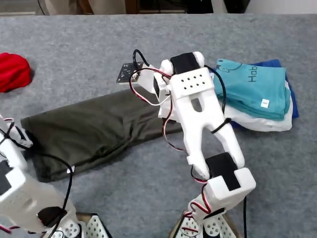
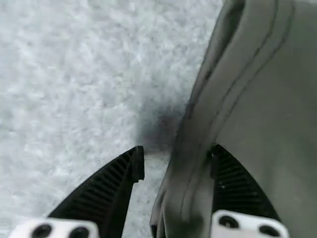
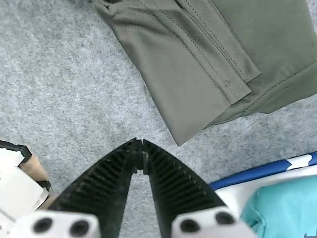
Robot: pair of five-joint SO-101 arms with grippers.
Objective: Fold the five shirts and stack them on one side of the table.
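An olive shirt (image 1: pixel 94 129), folded into a long strip, lies across the middle-left of the grey table. In the high view my left arm (image 1: pixel 15 148) is at the strip's left end. My left gripper (image 2: pixel 176 156) is open and straddles the shirt's edge (image 2: pixel 257 99), with one finger (image 2: pixel 126 173) on the bare table and the other against the fabric. My right arm (image 1: pixel 198 99) is over the strip's right end. My right gripper (image 3: pixel 142 144) is shut and empty above the table, just short of the shirt's corner (image 3: pixel 198 59).
A stack of folded shirts sits at the right: teal (image 1: pixel 252 87) on top, then white (image 1: pixel 262 121), then blue (image 1: pixel 275 64). A crumpled red shirt (image 1: pixel 12 72) lies at the far left edge. The grey table covering (image 1: pixel 74 44) is bare at the back.
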